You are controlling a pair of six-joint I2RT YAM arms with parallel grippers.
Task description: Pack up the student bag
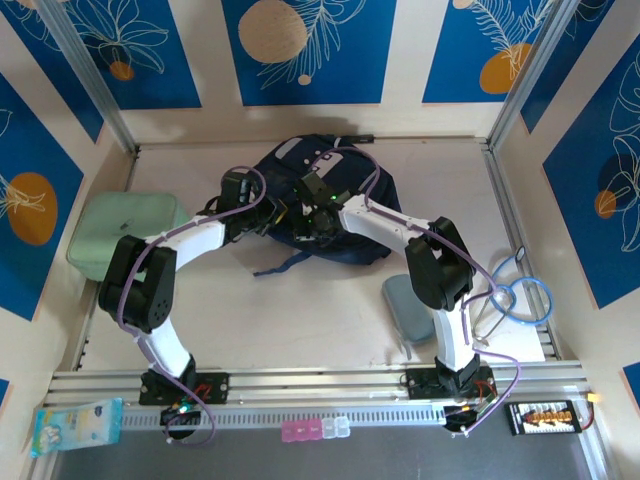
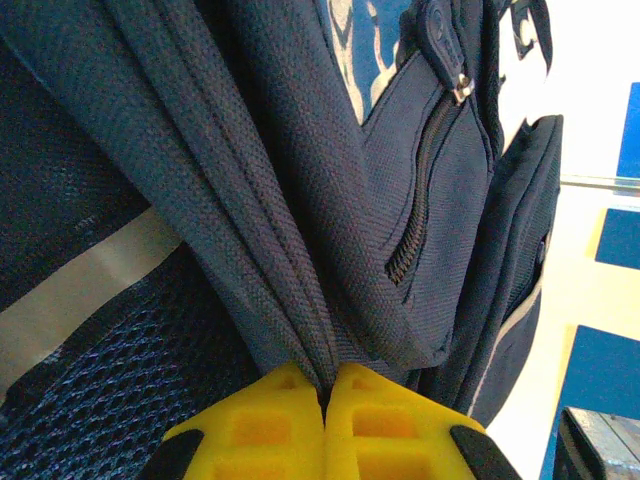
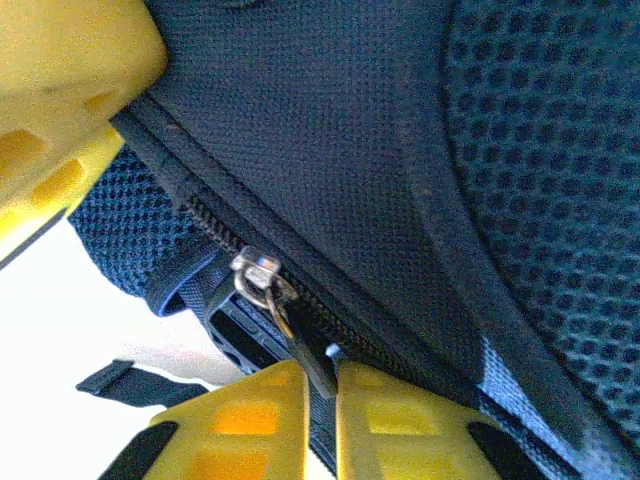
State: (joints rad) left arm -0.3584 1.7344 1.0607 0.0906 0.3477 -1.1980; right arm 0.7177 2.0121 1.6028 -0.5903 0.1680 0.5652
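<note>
Two arms reach inward over the pale wooden table (image 1: 300, 320) and meet at a large dark navy fabric backpack (image 1: 290, 165), which lies at the middle of the far half of the table with black straps trailing toward the near edge. The left gripper (image 2: 325, 385) is clenched on a thick fold of the backpack's woven fabric, its yellow fingers pressed together with the fold pinched between them. A closed side-pocket zipper and a grey trim band show on either side of that fold. The right gripper (image 3: 322, 385) is at the bag's edge beside blue mesh padding. Its yellow fingers are closed on a black zipper pull tab (image 3: 300, 345) that hangs from a small silver slider (image 3: 258, 272). A mint-green rounded case (image 1: 125, 235) sits at the left side of the table, partly under the left arm. A small grey-blue pouch (image 1: 402, 305) lies just beside the right arm, a small gap from the backpack.
</note>
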